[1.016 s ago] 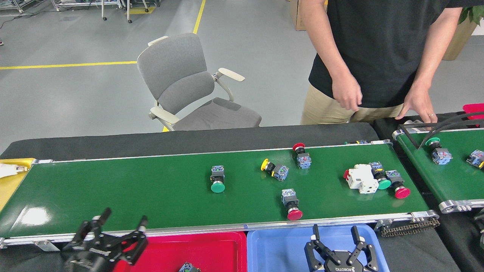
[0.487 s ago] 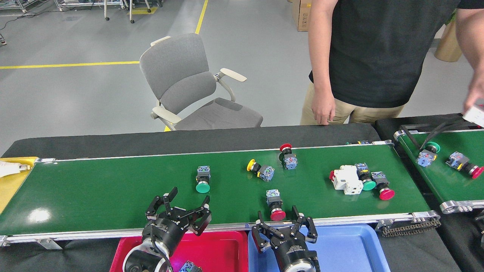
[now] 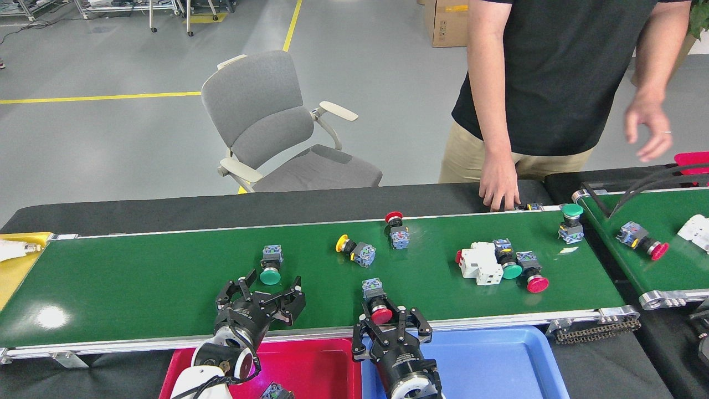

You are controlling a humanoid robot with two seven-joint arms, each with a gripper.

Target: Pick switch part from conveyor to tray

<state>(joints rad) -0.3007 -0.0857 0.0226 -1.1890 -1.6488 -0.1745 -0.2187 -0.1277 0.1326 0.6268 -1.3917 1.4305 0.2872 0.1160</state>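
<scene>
The long glossy green conveyor with silver aluminium side rails carries several small switch parts, each a blue-grey plastic block with a round mushroom cap. The left gripper, black and angular, hangs over the near edge of the belt with its jaws spread and nothing between them; a green-capped switch part lies just beyond it at twelve o'clock. The right gripper has its jaws closing around the red-capped switch part at the belt's near rail, though whether the pads touch the cap is hard to judge from this angle. Below the rail sit a red plastic tray and a blue plastic tray, side by side. At two o'clock from the right gripper lies a white boxy breaker. A person's hand rests at the belt's far edge. Beyond stand a grey fabric office chair and a smooth grey floor with yellow lines.
</scene>
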